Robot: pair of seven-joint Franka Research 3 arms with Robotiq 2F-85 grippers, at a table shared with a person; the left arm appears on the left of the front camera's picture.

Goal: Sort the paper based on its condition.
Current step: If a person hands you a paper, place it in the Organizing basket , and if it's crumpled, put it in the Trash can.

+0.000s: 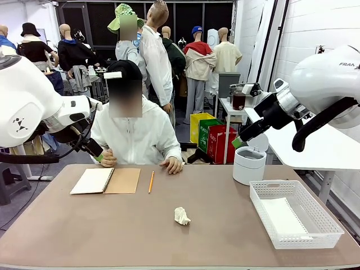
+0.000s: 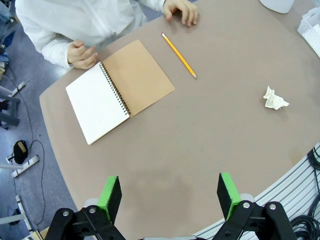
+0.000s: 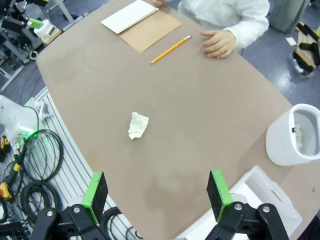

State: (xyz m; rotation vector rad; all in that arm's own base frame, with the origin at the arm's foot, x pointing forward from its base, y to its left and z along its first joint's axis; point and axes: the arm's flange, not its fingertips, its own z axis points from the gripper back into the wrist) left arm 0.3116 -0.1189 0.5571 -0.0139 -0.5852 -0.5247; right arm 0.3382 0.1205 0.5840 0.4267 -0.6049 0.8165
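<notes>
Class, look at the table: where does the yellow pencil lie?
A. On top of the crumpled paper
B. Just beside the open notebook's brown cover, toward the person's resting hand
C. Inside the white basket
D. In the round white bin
B: the pencil lies flat on the table next to the notebook, apart from the crumpled paper.

Bare table across lower frame; crumpled scrap at centre, notebook, pencil, person's hands block far edge.
</notes>
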